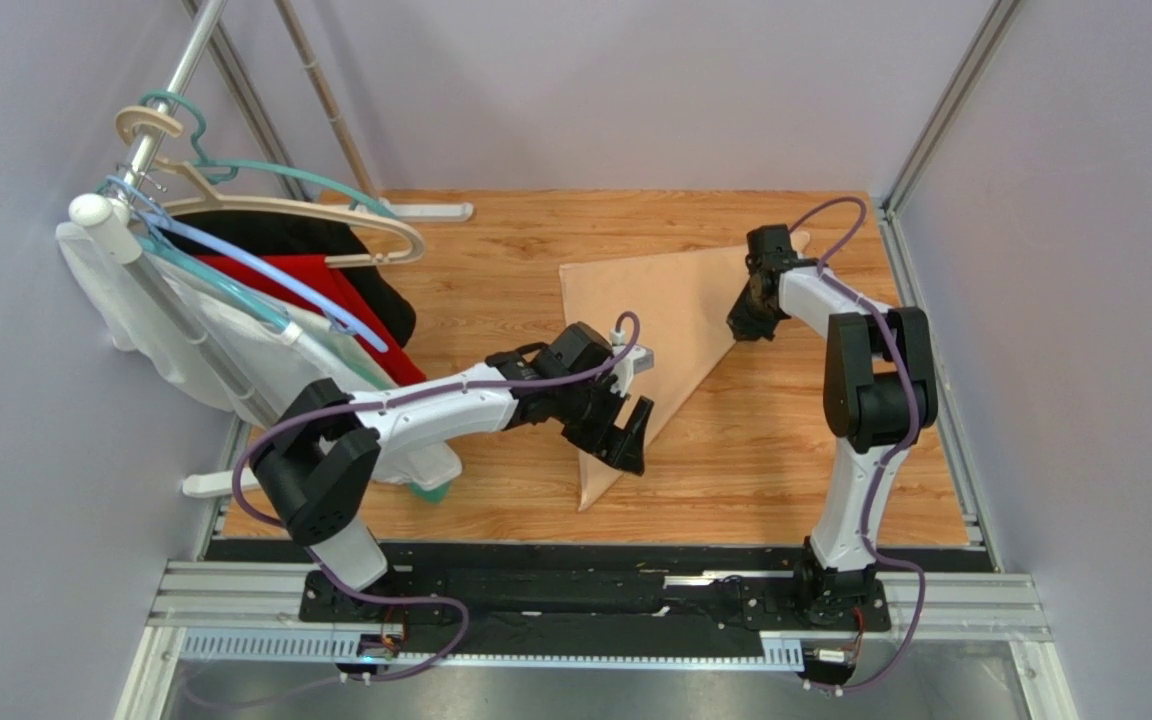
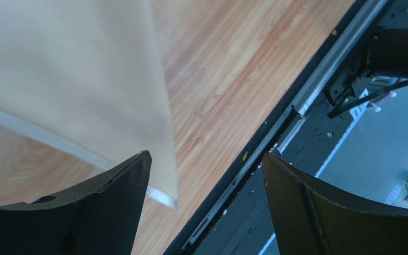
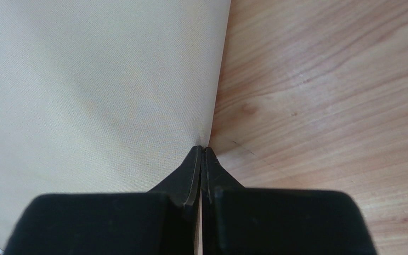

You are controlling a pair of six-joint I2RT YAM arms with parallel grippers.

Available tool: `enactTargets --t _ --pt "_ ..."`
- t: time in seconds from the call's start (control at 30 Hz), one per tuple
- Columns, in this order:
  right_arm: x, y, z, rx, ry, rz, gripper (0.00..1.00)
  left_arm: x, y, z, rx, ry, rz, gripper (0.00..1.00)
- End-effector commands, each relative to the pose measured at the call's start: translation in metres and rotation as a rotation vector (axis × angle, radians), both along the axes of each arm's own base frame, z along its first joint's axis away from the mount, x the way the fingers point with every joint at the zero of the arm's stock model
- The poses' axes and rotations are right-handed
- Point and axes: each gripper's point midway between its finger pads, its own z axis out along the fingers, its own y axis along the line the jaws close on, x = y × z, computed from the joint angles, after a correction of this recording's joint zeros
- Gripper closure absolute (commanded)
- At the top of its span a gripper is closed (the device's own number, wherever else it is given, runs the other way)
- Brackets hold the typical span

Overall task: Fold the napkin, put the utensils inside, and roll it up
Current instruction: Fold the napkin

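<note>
The napkin (image 1: 672, 308) lies on the wooden table as a pale peach triangle, its long point reaching toward the near edge. My left gripper (image 1: 620, 438) hovers open over that near point. In the left wrist view the napkin's corner (image 2: 84, 79) sits beside the left fingertip, and nothing is between the left gripper's (image 2: 206, 155) fingers. My right gripper (image 1: 752, 318) is at the napkin's far right edge. In the right wrist view it (image 3: 203, 150) is shut, pinching the edge of the napkin (image 3: 94, 90). No utensils are in view.
A clothes rack with hangers and white, red and black garments (image 1: 259, 308) crowds the table's left side. The black and silver rail (image 1: 597, 578) runs along the near edge, also seen as the rail (image 2: 283, 127) close to the left gripper. Grey walls close in both sides.
</note>
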Motion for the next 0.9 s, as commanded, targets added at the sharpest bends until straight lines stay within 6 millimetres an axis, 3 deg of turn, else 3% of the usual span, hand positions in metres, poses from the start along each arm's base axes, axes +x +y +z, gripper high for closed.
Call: enactTargets --t 0.0,0.33,0.4,0.53,0.67,0.73,0.87 --pt "-0.032 -0.017 -0.017 -0.056 0.093 -0.005 1.00 -0.018 -0.027 0.001 -0.096 0.036 -0.042 0.14" --pt "-0.029 -0.017 -0.015 -0.044 0.085 -0.007 1.00 -0.034 -0.006 -0.041 0.000 0.064 -0.017 0.14" --pt "-0.028 -0.016 -0.014 -0.041 0.082 -0.006 1.00 -0.037 -0.006 -0.038 -0.022 0.061 -0.019 0.14" --pt "-0.027 -0.019 -0.013 -0.044 0.081 -0.011 1.00 -0.036 -0.013 0.001 -0.112 0.008 -0.032 0.14" --pt "-0.026 -0.018 -0.014 -0.040 0.085 -0.012 1.00 -0.031 -0.019 0.023 -0.152 -0.032 -0.038 0.15" --pt "-0.027 -0.019 -0.015 -0.039 0.089 -0.012 1.00 -0.025 -0.020 0.019 -0.136 -0.054 -0.032 0.14" --pt "-0.026 -0.018 -0.013 -0.038 0.086 -0.008 1.00 -0.014 -0.013 -0.012 -0.021 -0.063 -0.009 0.14"
